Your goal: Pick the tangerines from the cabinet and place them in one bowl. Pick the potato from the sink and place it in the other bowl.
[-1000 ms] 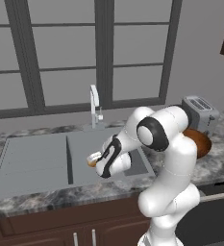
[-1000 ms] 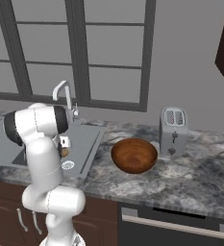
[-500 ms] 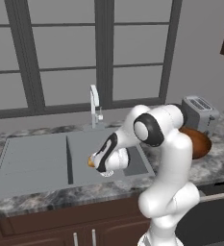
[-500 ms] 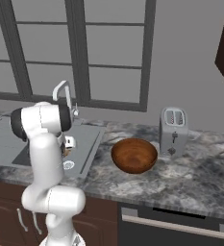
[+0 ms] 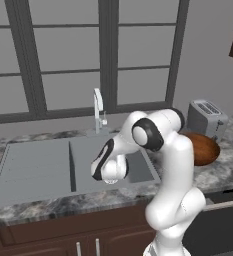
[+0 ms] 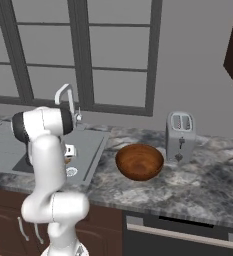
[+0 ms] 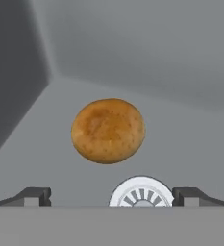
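the potato [image 7: 108,130] lies on the floor of the sink [image 5: 48,165], in the basin nearest the tap [image 5: 98,108], close to 1 inner corner where 2 grey walls meet and just beyond the round drain [image 7: 141,193]. the gripper [image 7: 111,196] hangs above the potato, pointed down at the basin floor; its 2 dark fingertips [image 7: 32,196] are spread wide, nothing between them, and the potato sits below them, apart from both. the gap looks wider than the potato, so alignment is probably fine; the risk is in the approach. the potato is rounded and lies loose on smooth steel, so a finger brushing it before the other arrives could roll it toward the corner, where the walls may crowd the fingers. coming in too low could drive the tips into the floor or catch the drain rim. closing too near the potato's end would likely squeeze it out. the brown bowl [image 6: 139,161] waits on the counter [image 6: 208,190] beside the toaster [image 6: 181,135], so a weak hold could also drop it over the sink's edge.
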Available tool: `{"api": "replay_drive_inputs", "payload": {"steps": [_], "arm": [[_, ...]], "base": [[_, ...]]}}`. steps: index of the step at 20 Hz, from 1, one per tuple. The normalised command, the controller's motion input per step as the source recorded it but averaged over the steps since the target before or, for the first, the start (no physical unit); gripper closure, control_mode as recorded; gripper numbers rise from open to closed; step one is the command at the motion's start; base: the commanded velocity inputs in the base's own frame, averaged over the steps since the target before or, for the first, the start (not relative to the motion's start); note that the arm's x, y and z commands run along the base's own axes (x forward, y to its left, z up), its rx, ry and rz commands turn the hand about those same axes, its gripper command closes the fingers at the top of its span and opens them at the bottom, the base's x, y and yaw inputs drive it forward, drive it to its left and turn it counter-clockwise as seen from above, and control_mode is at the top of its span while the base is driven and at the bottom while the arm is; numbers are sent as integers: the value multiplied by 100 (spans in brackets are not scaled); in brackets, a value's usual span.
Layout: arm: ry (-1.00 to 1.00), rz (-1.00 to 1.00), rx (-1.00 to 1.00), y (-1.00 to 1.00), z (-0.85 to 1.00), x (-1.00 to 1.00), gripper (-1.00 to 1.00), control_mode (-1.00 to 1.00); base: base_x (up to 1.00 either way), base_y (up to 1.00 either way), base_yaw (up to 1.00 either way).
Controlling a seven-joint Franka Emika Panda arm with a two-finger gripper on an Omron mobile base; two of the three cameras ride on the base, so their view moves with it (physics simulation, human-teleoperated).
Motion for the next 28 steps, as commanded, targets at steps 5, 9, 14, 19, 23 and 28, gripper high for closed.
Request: {"api": "replay_drive_inputs", "payload": {"steps": [5,9,14,19,23,28], "arm": [[0,-6,0,25,-3,30,-100,-100],[0,-6,0,32,-16,23,-100,-100],[0,-5,0,22,-17,28,-100,-100],[0,-4,0,5,-19,35,-100,-100],[0,-6,0,0,-30,28,-100,-100],[0,-6,0,0,-35,12,-100,-100]], "base": [[0,0,0],[0,0,0],[0,0,0],[0,0,0],[0,0,0],[0,0,0]]}}
